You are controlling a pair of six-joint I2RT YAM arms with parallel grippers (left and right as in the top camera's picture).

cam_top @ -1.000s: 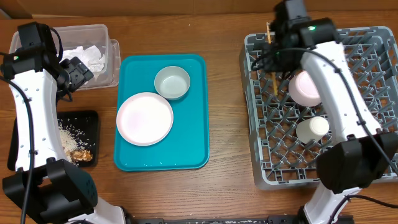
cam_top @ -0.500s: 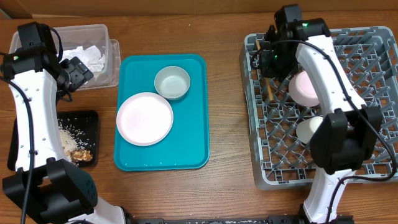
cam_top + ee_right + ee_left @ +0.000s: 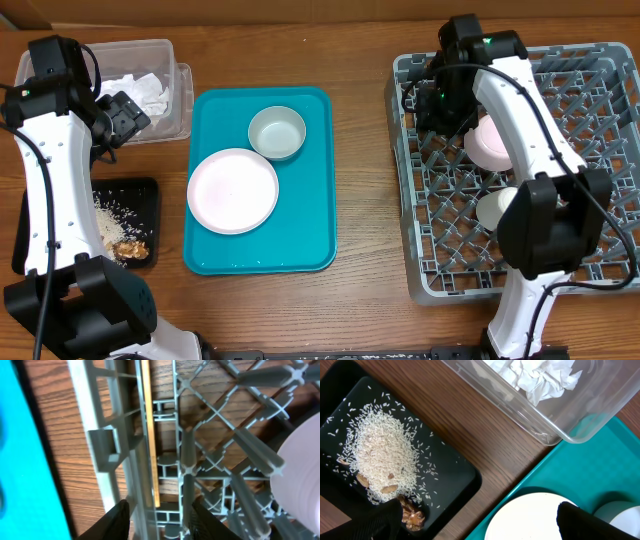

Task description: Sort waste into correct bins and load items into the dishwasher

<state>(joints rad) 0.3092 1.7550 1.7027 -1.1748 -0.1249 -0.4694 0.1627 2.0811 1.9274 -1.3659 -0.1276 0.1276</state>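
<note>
My right jaws sit low over the back left corner of the grey rack (image 3: 405, 200), on the right side of the desk (image 3: 360, 60). They're parted a moderate way with nothing pinched between them. From above my own wrist hides them, so I'm going off the wrist view, where the fingertips (image 3: 117, 520) only poke in at the bottom edge. Just past them a thin wooden stick (image 3: 149, 435) lies along the inside of the rack's wall. Its far end runs out of frame, and I can't pick it out from overhead. The pinkish bowl (image 3: 490, 143) sits in the rack just beside, and my arm covers part of the white cup (image 3: 497, 208).

My left jaws are spread wide, holding nothing, by the front edge of the clear tub (image 3: 180, 95) at the back left corner, napkins (image 3: 140, 92) inside. The black tray (image 3: 148, 190) by the left edge has rice (image 3: 382, 457) and brown bits (image 3: 412, 517). The big plate (image 3: 233, 190) and bowl (image 3: 277, 133) sit on the teal tray (image 3: 300, 230); the wrist view crops both.
</note>
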